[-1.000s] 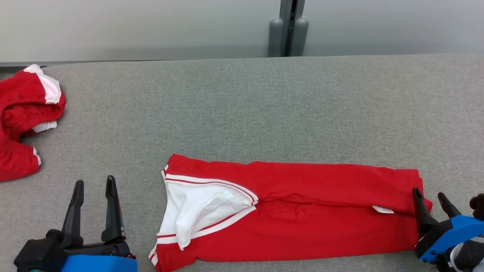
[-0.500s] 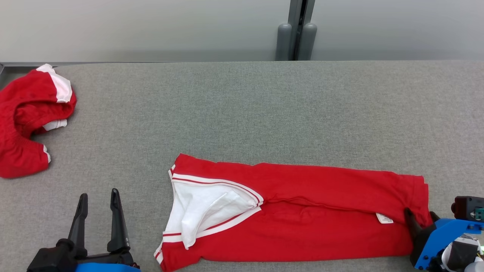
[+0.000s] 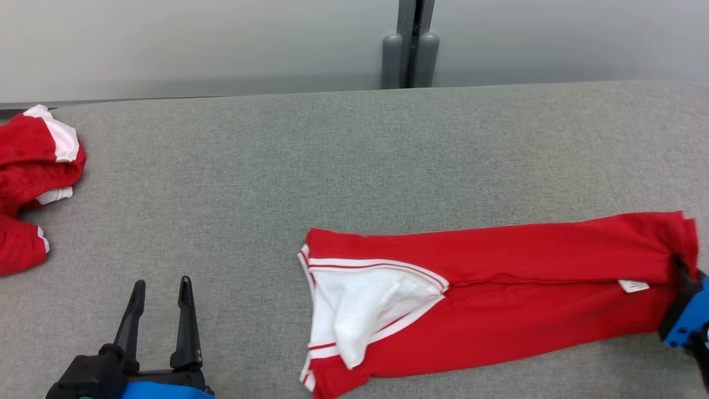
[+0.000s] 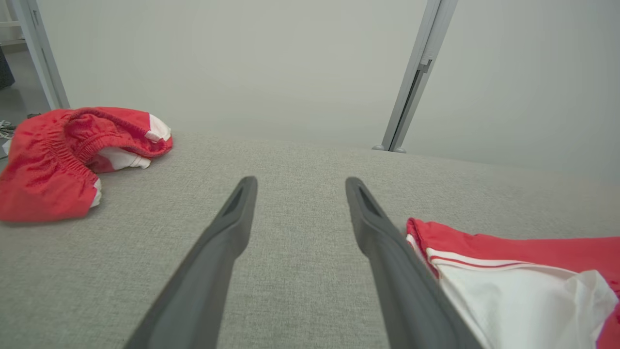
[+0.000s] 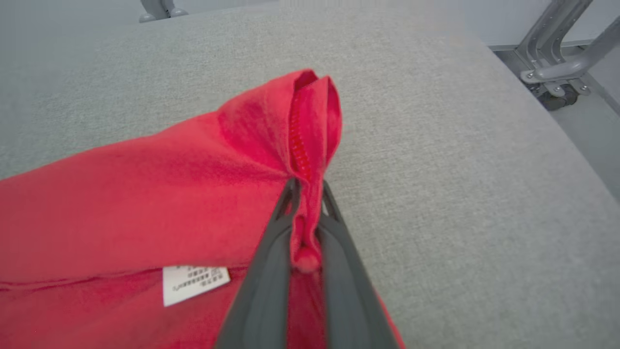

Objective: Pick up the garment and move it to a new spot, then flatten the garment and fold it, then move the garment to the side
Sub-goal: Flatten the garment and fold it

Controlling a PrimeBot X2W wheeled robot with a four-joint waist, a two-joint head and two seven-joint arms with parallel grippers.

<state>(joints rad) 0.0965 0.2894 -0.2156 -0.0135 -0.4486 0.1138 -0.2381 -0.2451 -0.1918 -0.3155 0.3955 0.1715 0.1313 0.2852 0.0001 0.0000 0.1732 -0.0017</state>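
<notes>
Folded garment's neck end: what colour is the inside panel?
White panel, red-and-white striped edges, on the red garment; head view shows it best.

A small white tag (image 5: 195, 283) on the red garment (image 5: 135, 194), toward the right edge of the bench (image 5: 436, 145), carries rows of dark print. The print is too small and blurred to read.

The head view looked down from above onto the grey table (image 3: 354, 144), with the wall (image 3: 166, 44) along the frame's top. The left wrist view sat low over the tabletop, facing along the left gripper (image 4: 300, 180) toward that wall. The right wrist view looked closely at the red garment (image 5: 145, 194). All three shared that garment. The head and left wrist views also shared the red shorts (image 3: 27, 166) at frame left.
</notes>
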